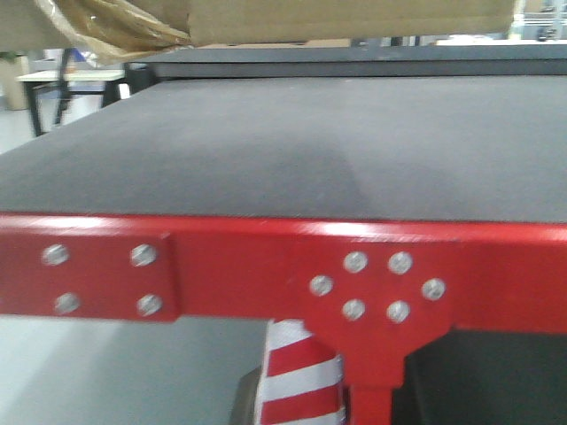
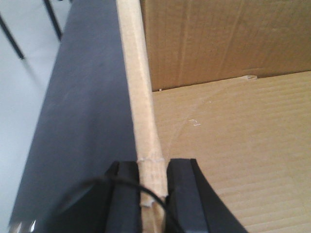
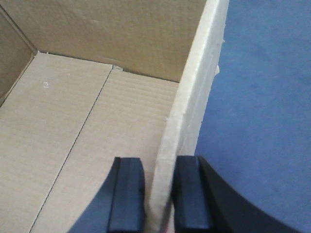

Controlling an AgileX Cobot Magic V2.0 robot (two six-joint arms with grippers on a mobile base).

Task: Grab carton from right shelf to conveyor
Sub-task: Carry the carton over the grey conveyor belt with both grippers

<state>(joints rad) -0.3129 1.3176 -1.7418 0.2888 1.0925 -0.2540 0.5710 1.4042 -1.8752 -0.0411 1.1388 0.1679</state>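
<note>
Carton (image 1: 354,18), open-topped and plain brown, appears at the top edge of the front view, above the far part of the conveyor (image 1: 283,150). A wrinkled scrap of tape (image 1: 115,31) hangs at its left corner. This view crops the box, but it does show that the base hangs well clear of the belt.

Left fingers (image 2: 127,194) are clamped on the carton's left wall, one outside and one inside, with the ragged rim pinched between them. Dark belt lies just beside that wall. Right fingers (image 3: 192,194) are clamped likewise on the opposite wall, with belt beyond it.

The step in hand appears to be the carry forward to the conveyor. To set the box down well after that, lower both arms at an equal rate so the base lands flat. Hold the two grips level so the thin walls do not rack, and part the fingers only once the belt bears the weight.

Red front edge (image 1: 266,257) of the conveyor marks the near limit, and a striped cone (image 1: 297,372) stands below it. The right shelf is not in view.
</note>
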